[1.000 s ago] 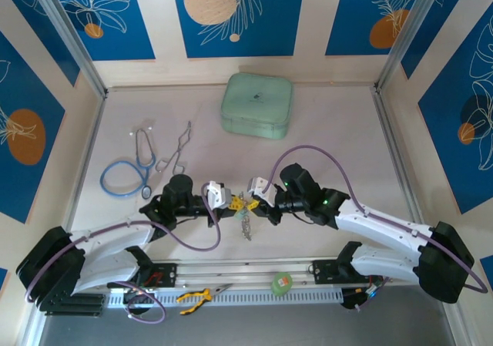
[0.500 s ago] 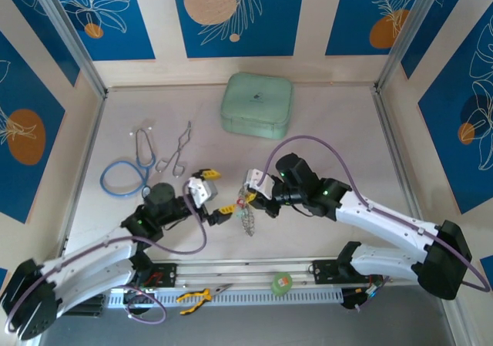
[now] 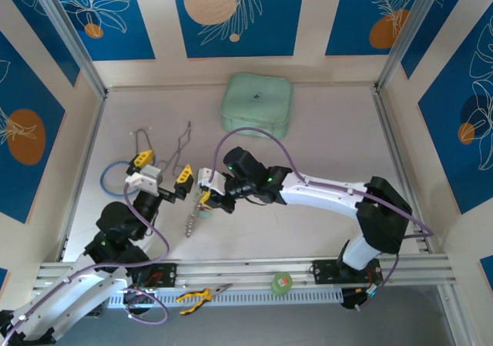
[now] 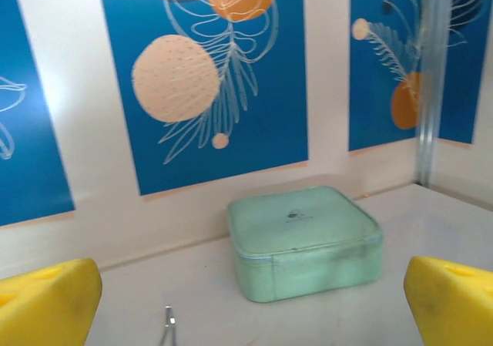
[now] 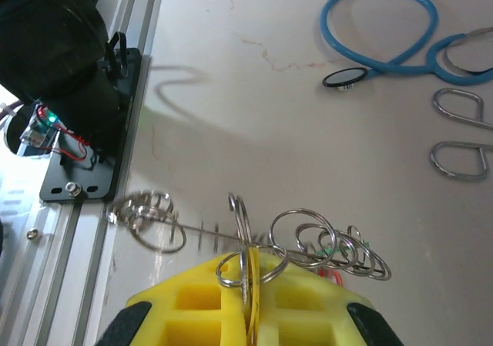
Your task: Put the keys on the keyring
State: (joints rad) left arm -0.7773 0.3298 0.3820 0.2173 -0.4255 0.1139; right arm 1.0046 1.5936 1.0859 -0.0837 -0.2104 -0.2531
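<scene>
Close by keyring (image 5: 331,246): stethoscope (image 5: 344,78), perhaps tongs (image 3: 183,139).

Silver keyring (image 5: 245,234), blue stethoscope (image 5: 397,69), mint case (image 4: 304,242)

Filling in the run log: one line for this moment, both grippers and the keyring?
left gripper: open, holding nothing | right gripper: shut on keyring | keyring: loops hanging from the grip

glossy metal keyring (image 5: 245,234), matt table (image 5: 254,99)
</scene>
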